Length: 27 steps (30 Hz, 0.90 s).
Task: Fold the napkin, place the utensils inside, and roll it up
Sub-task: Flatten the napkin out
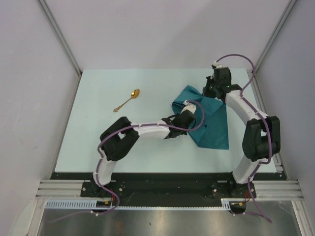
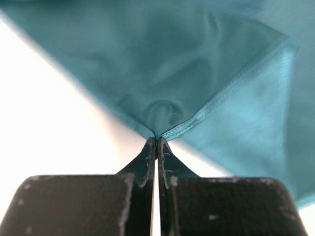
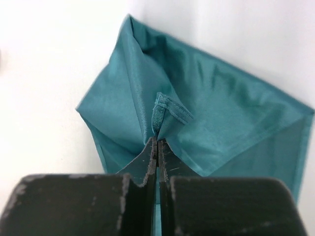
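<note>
The teal napkin (image 1: pixel 212 129) lies on the pale table (image 1: pixel 93 142). Its near portion is spread flat and its far-left portion is drawn up into loose folds. The left gripper (image 1: pixel 187 106) stands at the napkin's left edge. From overhead its fingertips cannot be separated from its own wrist, and a purple cable (image 1: pixel 201 120) crosses the cloth there, so part of the napkin under that arm is hidden. The left wrist view settles the matter: the jaws are pressed together with only a hairline between them, pinching a hemmed edge of the napkin at the very tips. From the pinch the fabric fans away, blurred, and is cut off by the top and right borders of that view. The right gripper (image 1: pixel 210 90) is at the napkin's far edge, and from overhead its fingers are concealed beneath the dark wrist body. The right wrist view shows its jaws likewise closed to a thin line on a stitched fold of hem, with the cloth spreading beyond the tips in a peaked shape. How much cloth sits between the pads cannot be seen. One gold spoon (image 1: pixel 129 99) lies on the table well to the left of the napkin, apart from it and from both grippers. Its bowl is toward the far side and its handle runs near-left. It is too small for finer detail to be judged.
</note>
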Each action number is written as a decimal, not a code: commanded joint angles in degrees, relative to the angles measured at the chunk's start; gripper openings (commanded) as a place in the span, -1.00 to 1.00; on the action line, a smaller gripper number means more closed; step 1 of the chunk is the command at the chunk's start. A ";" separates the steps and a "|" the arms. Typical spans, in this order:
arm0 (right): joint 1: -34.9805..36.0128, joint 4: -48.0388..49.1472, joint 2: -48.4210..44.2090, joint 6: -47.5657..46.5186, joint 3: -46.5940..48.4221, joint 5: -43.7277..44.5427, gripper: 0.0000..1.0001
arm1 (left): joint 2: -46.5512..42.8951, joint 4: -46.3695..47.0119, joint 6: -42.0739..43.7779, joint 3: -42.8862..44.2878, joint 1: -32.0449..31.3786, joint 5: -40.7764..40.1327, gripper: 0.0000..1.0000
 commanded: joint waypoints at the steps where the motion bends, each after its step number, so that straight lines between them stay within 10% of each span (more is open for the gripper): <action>1: -3.04 -2.28 -8.23 -0.48 3.85 0.41 -1.00 | -17.88 -1.53 2.31 -5.78 1.79 -9.64 -0.99; 12: -4.37 -5.36 -33.09 -6.36 9.57 12.10 -1.00 | -49.35 -3.13 14.68 -15.55 9.36 -23.88 -1.00; 27: -3.75 -7.21 -52.10 -13.75 23.81 10.09 -1.00 | -75.04 -7.15 28.77 -0.44 9.27 -11.60 -0.99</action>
